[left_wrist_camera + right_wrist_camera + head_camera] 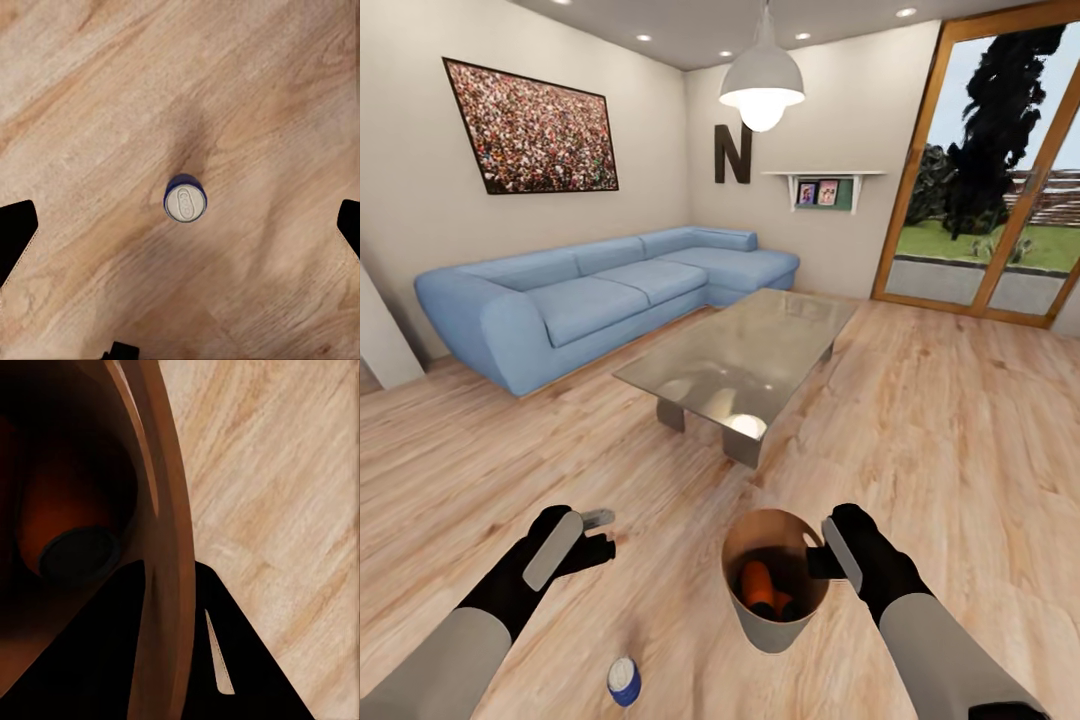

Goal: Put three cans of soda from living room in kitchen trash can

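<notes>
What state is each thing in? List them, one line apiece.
left gripper: open, empty, above the floor.
right gripper: shut on the trash can's rim.
trash can: upright, held by its rim, with orange cans inside.
blue can of soda: upright on the wood floor, untouched, silver top up.
ceiling lamp: lit.

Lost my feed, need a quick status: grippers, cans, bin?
Right gripper shut on trash can rim, orange cans inside. Left gripper open, empty, above blue can standing on wood floor. Nothing in the way.
</notes>
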You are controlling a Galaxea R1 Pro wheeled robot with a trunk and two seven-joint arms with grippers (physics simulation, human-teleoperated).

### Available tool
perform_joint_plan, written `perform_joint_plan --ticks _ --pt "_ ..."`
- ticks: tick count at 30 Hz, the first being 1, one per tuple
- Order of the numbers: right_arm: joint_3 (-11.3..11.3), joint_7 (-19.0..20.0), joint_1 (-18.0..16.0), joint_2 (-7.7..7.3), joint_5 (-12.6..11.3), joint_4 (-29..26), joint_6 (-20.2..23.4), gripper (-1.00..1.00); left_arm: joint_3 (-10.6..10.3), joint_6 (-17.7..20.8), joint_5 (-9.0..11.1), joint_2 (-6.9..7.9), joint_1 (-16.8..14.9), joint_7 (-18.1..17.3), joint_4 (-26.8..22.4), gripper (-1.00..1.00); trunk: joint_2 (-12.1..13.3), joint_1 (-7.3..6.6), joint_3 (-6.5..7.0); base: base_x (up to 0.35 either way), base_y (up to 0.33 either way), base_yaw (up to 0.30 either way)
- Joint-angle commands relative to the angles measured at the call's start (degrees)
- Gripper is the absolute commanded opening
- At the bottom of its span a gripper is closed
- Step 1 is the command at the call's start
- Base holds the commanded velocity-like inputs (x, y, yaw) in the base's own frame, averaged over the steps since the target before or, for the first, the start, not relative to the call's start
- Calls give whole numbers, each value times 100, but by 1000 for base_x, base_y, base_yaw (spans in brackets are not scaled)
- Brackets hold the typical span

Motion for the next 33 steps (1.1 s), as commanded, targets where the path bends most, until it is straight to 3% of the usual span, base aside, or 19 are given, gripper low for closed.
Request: perform_joint_plan --ticks 1,16,33 --pt "-3 41 -2 1 -147 -1 0 -100 -12 0 -1 0 2 -1 0 100 0 0 1 338 45 0" --pt "-2 49 -2 6 -154 -1 0 -100 -57 -1 1 0 -1 1 5 100 0 0 1 296 147 -36" --pt "6 81 -2 -4 -181 -1 0 -100 -65 -24 1 -13 5 16 -2 100 0 0 1 28 35 -23"
